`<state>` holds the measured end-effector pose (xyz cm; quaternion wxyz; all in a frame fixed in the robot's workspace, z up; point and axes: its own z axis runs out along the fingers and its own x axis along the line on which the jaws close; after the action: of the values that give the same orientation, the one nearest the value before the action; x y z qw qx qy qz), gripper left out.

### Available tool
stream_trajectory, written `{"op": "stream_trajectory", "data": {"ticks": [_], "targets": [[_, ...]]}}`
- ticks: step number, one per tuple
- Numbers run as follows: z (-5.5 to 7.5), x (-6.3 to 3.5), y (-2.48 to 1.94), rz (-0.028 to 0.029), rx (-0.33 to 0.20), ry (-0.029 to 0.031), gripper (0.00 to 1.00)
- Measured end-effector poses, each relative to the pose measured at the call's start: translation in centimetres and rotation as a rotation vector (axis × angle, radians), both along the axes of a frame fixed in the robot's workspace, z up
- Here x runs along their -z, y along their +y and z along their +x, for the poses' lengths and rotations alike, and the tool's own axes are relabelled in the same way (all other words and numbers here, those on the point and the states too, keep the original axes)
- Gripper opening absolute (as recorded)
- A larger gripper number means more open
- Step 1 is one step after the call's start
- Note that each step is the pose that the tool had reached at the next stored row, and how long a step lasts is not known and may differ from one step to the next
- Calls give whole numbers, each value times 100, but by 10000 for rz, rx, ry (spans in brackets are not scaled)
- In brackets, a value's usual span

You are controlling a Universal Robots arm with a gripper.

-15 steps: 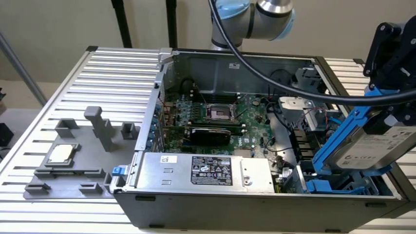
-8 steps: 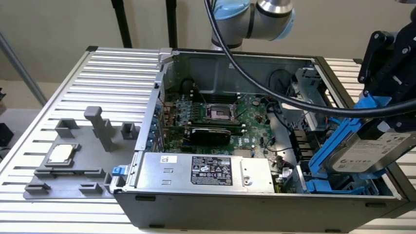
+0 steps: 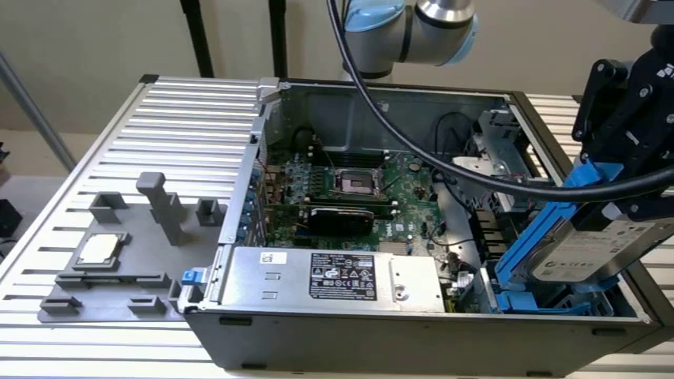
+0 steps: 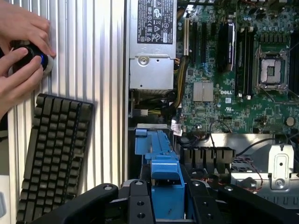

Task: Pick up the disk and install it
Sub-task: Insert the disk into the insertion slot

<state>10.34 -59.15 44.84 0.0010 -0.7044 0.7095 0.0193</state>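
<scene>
Exterior view shows the claw (image 3: 623,207) gripping the disk (image 3: 589,254), tilted over the drive bay (image 3: 548,302) of the computer case (image 3: 421,341).

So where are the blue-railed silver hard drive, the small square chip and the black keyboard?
Silver-grey metal hard drive with blue plastic rails (image 3: 589,256): exterior view, its white label.
Small square silver chip (image 3: 98,249): exterior view, its top face.
Black keyboard (image 4: 53,154): wrist view, its middle keys.

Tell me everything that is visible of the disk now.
The disk is a flat silver-grey metal drive with a white label, framed by bright blue plastic rails. It is tilted above the open computer case, at the exterior view's right. The gripper is shut on its upper end. Whether its lower end touches the case, I cannot tell.
</scene>
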Motion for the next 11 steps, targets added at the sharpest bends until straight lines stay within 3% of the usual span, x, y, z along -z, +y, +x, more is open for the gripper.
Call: {"op": "stream_trajectory", "data": {"ticks": [4,11], "targets": [[-7,2,29,-1,-1,1,33],[-10,35,29,0,0,0,33]]}}
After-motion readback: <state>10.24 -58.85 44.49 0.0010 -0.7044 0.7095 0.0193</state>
